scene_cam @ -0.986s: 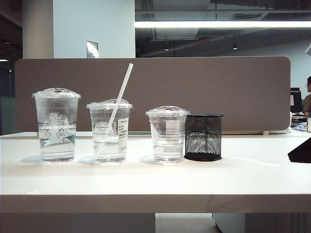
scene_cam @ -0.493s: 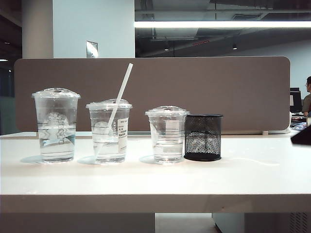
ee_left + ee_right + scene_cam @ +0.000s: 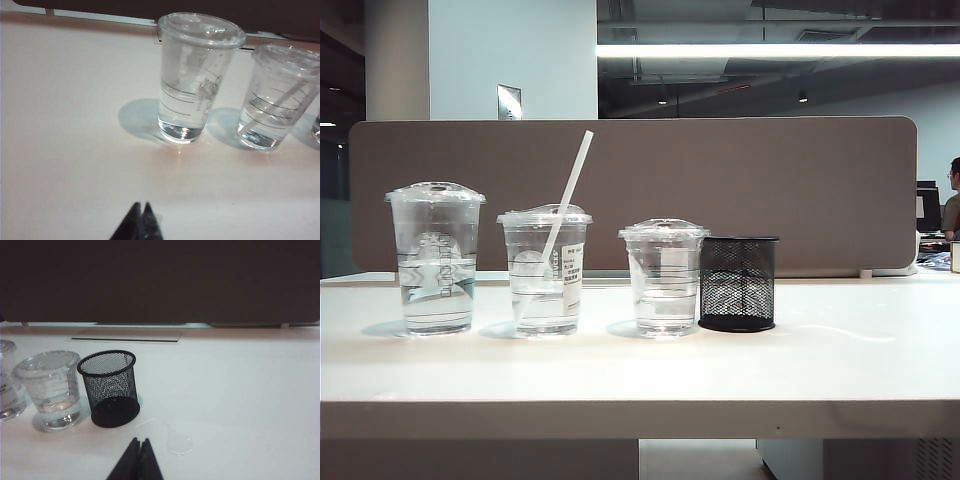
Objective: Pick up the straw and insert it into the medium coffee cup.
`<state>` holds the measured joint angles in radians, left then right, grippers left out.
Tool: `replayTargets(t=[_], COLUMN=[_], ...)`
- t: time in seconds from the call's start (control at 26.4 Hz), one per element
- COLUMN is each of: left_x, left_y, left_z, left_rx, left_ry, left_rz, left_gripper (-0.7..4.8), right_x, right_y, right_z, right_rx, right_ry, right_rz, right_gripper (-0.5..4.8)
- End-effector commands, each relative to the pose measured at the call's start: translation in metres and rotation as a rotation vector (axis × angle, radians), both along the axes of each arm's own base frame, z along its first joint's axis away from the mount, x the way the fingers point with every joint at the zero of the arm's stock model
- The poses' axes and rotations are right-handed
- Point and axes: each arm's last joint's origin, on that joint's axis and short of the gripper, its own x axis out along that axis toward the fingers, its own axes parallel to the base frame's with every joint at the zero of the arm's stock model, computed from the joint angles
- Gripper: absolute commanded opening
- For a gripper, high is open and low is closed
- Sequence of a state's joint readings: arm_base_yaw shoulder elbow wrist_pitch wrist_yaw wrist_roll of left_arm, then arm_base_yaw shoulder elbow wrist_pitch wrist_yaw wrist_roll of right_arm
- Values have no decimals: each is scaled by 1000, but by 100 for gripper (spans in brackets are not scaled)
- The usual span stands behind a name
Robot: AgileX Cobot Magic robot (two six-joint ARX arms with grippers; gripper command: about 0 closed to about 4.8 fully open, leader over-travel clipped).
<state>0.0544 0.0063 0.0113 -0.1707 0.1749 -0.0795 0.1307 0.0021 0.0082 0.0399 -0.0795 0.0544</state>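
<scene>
Since straw [image 3: 567, 190] already leans in the medium cup [image 3: 545, 270] mid-row on counter [image 3: 640, 375], job looks done. Left hand [image 3: 140, 207] and right hand [image 3: 139, 442] clenched, empty, near counter edge. Risk: lean could tip cup if bumped.

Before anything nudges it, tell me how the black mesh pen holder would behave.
The black mesh pen holder looks empty and see-through, so probably light and easy to slide. Standing upright on a round base, it may tip and roll if pushed high. Its mesh should offer decent grip.
</scene>
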Motion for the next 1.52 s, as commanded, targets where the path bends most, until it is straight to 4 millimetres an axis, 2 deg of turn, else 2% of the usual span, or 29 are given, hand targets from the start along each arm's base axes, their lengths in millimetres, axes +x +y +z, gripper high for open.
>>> replayTargets(t=[0.04, 0.42, 0.53, 0.64, 0.76, 1.52], left_x=[0, 0, 0, 0, 0, 0], left_y=[0, 0, 0, 0, 0, 0], left_z=[0, 0, 0, 0, 0, 0], left_rx=[1, 1, 1, 1, 1, 1], left_ry=[-4, -4, -4, -3, -3, -4], left_rz=[-2, -2, -2, -2, 0, -4], left_gripper=[-4, -4, -4, -4, -4, -4], right_x=[0, 0, 0, 0, 0, 0], right_y=[0, 0, 0, -3, -6, -4], right_z=[-1, -2, -9, -19, -21, -23], right_rx=[3, 2, -6, -23, -33, -36], right_ry=[-7, -3, 71, 171, 196, 218], right_rz=[-1, 0, 0, -98, -187, -151], right_gripper=[-4, -3, -4, -5, -5, -4])
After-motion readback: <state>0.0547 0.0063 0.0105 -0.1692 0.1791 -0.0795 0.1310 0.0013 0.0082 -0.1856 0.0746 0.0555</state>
